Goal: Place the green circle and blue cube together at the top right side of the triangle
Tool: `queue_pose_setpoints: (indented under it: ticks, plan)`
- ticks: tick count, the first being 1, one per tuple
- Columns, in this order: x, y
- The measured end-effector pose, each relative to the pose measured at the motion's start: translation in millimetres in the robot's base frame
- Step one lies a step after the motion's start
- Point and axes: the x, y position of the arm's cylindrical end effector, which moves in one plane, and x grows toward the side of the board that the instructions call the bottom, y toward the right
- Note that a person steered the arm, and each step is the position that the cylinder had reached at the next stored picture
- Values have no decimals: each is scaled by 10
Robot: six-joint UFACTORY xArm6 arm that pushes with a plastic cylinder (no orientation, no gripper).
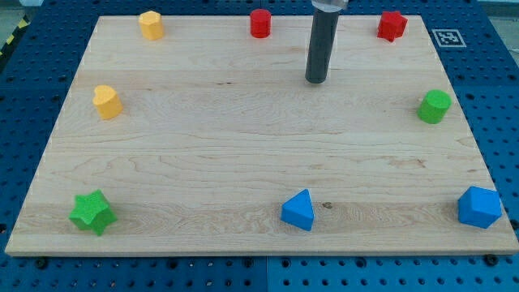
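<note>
The green circle [435, 106] stands near the board's right edge, at mid height. The blue cube [479, 207] sits at the bottom right corner. The blue triangle [298, 210] lies at the bottom, right of centre. My tip [315, 80] rests on the board in the upper middle, far from all three blocks: up and left of the green circle, well above the triangle. It touches no block.
A red cylinder [259, 23] and a red star-like block [391, 25] stand along the top edge. A yellow hexagon-like block [151, 24] is at top left, a yellow heart [106, 101] at left, a green star [92, 212] at bottom left. The wooden board [203, 162] lies on a blue pegboard table.
</note>
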Motion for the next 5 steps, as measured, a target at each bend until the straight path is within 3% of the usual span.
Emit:
queue_pose_setpoints:
  ticks: [2,4,5]
  plan:
    - [-136,265]
    - [-118,1673]
    - [237,2084]
